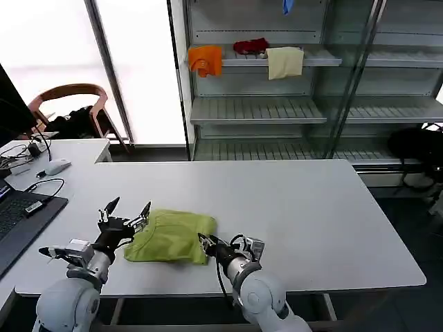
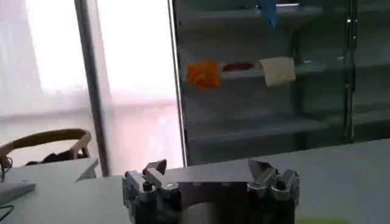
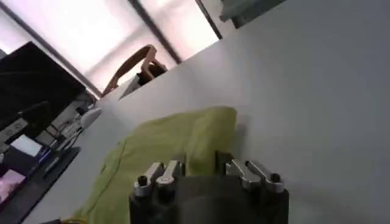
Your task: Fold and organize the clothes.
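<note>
The clothes, one lime yellow-green T-shirt, lie folded into a small block on the white table, near its front edge. My right gripper is at the block's near right corner. In the right wrist view the green cloth runs between its two fingers, and the right gripper is shut on that fold. My left gripper hovers at the shirt's left edge, by the collar side, tilted up, open and holding nothing. In the left wrist view the left gripper has its fingertips spread wide.
A laptop, a mouse and cables sit on the desk to the left. A wooden chair stands behind it. The far shelf carries orange, red and cream cloths.
</note>
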Robot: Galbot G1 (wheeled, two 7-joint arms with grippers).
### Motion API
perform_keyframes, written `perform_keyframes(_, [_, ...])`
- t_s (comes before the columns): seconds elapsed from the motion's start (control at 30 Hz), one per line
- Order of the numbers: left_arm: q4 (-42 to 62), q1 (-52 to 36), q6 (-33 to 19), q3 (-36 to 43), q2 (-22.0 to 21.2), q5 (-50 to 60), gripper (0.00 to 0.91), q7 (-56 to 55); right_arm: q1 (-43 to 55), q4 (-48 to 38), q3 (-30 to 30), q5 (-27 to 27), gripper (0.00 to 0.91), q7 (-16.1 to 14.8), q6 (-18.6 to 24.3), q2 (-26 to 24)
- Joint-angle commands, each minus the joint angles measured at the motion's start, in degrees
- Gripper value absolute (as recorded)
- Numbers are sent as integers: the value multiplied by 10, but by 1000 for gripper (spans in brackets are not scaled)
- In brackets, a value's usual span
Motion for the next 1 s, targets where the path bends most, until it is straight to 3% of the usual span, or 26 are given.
perform_keyframes(0.03, [2,4,-1,-9,-4,-1,907,-1,9,-2,5,14,0,26,-1,2])
perform_keyframes(0.4, [10,2,-2,-11,-7,9,907,-2,15,1,35,15,0,42,-1,-13])
perform_keyframes(1.0, [14,3,-1,-3,-13,13,907,-2,10,17,119,62,0,15,-2,-112])
